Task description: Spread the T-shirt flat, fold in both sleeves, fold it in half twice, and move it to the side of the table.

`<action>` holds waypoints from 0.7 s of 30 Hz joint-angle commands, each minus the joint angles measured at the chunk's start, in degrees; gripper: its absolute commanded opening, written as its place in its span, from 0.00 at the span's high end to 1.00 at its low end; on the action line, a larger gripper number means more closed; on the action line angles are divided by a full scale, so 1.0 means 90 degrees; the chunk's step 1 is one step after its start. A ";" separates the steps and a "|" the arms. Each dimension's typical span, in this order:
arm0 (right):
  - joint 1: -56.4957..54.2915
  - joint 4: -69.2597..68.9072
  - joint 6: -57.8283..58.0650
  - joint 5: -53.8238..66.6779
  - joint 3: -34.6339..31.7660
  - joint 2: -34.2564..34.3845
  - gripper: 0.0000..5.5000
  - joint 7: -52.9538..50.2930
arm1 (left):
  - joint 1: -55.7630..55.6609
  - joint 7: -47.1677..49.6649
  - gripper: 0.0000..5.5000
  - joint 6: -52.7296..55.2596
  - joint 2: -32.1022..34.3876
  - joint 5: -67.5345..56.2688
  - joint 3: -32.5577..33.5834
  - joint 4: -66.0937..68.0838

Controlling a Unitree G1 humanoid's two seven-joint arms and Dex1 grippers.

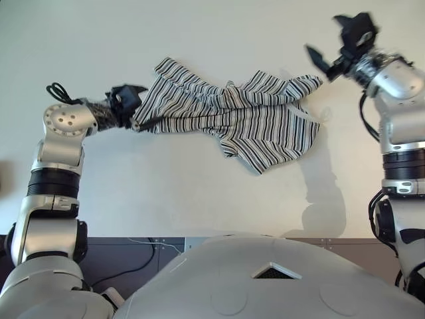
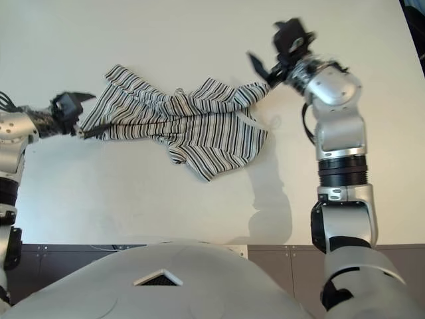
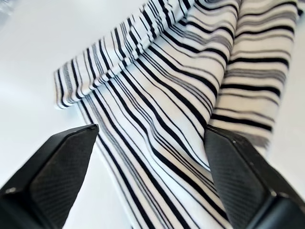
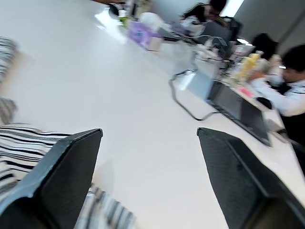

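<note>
The white table takes up most of the scene, its tabletop plain and pale from the near edge to the far side.

The shirt lies on the far half of the tabletop, about midway between the left and right edges. It has thin black and white stripes. It is not flat. It is pulled into a long rumpled band running left to right, and the cloth is bunched and twisted at the middle, where the stripes cross at different angles. The left end fans out wider and smoother, with one corner pointing toward the far edge. From the middle to the right, a loose flap hangs toward the near edge and ends in a blunt point. The right end narrows to a gathered tip.

The left gripper sits low at the shirt's left end. Its fingers are spread wide, one on either side of the striped edge, and they are not pinching it.

The right gripper is raised above the tabletop, just beyond the shirt's right tip. It is spread wide too and holds nothing.

Toward a far end of the tabletop lie a dark cable and a small purple box, well apart from the shirt.
</note>
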 commanded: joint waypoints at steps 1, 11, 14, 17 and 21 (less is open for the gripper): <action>0.0281 0.1322 -0.0532 -0.1458 0.1257 -0.0307 0.34 0.0119 | -0.0536 0.0857 0.28 0.0664 -0.0520 -0.0021 0.0395 -0.0355; 0.1487 -0.2781 0.0958 -0.0099 0.1402 0.0059 0.34 0.0944 | 0.2167 0.1454 0.28 0.3299 -0.1988 -0.1435 -0.0332 -0.4923; 0.0952 -0.2038 0.1236 -0.0173 0.1205 0.0334 0.34 0.0644 | 0.2644 0.0855 0.28 0.3435 -0.1377 -0.1532 -0.0374 -0.5262; 0.1082 -0.0887 0.0893 -0.0732 0.1787 0.0236 0.34 0.0714 | 0.2998 0.0306 0.28 0.3046 -0.0613 -0.0721 -0.1024 -0.5021; 0.0768 0.1350 0.0280 -0.1787 0.1723 -0.0157 0.34 -0.0676 | 0.2878 0.0972 0.28 0.2813 -0.0276 0.0789 -0.1517 -0.3816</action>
